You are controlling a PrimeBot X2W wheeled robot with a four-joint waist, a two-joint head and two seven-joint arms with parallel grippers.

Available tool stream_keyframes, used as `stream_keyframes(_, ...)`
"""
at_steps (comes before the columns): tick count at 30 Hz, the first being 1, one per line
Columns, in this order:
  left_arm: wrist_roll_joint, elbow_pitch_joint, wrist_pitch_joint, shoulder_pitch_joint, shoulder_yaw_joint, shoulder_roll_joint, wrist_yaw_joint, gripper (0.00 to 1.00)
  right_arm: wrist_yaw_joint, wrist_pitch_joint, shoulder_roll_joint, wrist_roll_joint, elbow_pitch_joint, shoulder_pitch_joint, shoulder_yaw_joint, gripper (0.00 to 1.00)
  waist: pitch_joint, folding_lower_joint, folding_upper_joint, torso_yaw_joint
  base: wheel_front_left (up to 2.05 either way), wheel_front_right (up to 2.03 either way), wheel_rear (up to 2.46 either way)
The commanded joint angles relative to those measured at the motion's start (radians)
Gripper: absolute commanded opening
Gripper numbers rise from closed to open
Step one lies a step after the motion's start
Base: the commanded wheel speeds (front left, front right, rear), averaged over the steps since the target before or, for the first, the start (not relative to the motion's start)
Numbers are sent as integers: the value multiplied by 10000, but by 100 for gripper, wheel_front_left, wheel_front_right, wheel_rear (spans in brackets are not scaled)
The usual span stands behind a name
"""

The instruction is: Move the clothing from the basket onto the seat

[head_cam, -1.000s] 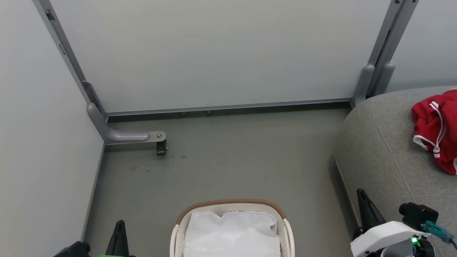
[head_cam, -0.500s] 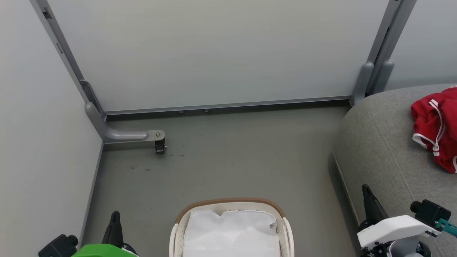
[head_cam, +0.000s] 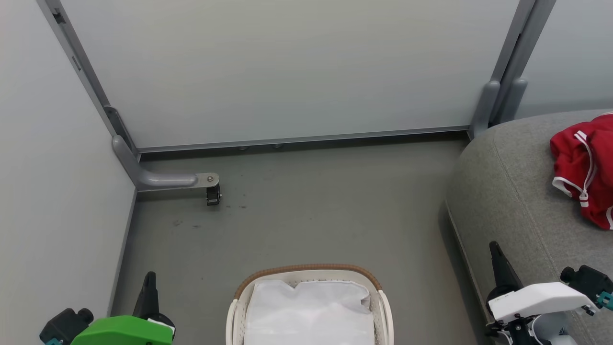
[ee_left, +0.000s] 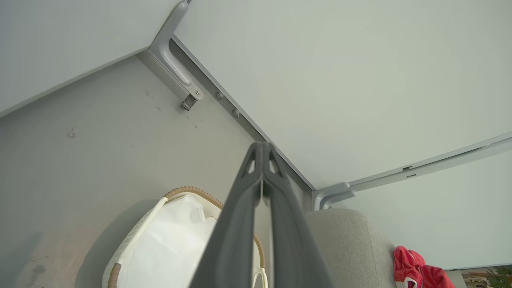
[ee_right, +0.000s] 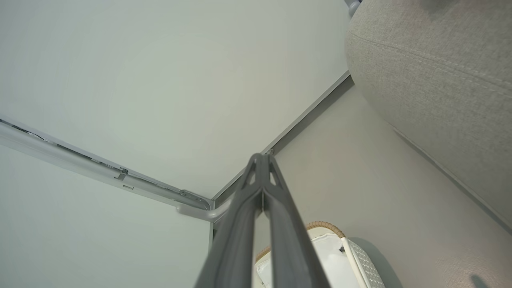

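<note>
The cream basket [head_cam: 306, 274] with its brown woven rim stands on the floor at the bottom centre, and a plain white cloth [head_cam: 309, 311] covers its inside. Red clothing [head_cam: 584, 167] with white trim lies bunched on the grey seat [head_cam: 507, 191] at the right edge. My left gripper [head_cam: 151, 278] is shut at the lower left, left of the basket, with nothing between its fingers [ee_left: 262, 152]. My right gripper [head_cam: 493, 247] is shut at the lower right beside the seat's front edge, holding nothing, its fingers [ee_right: 262, 160] pressed together. The basket [ee_left: 176, 240], the seat [ee_left: 352, 248] and the red clothing [ee_left: 416, 272] also appear in the left wrist view.
Pale partition panels [head_cam: 287, 72] wall in the floor at the back and left. A grey metal foot with a small castor [head_cam: 213, 194] juts onto the floor at the left corner. Grey posts [head_cam: 503, 100] stand at the seat's back corner.
The head camera has shifted slightly. Both arms have come further into the head view, the left one's green housing now showing, the right one's white housing sitting further right.
</note>
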Motion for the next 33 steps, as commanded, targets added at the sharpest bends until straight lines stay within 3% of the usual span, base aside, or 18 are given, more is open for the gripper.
stream_keyframes(1,-260,-110,76,-307,119,3,-76,0,-5,75,-68,295,-164,-249,-56,0,6,0,0,-4,0,0,0)
stream_keyframes(33,-2834,-87,946,-897,1020,-289,-628,0,-9,953,-91,3586,-399,-450,-364,0,155,0,0,-94,0,0,0)
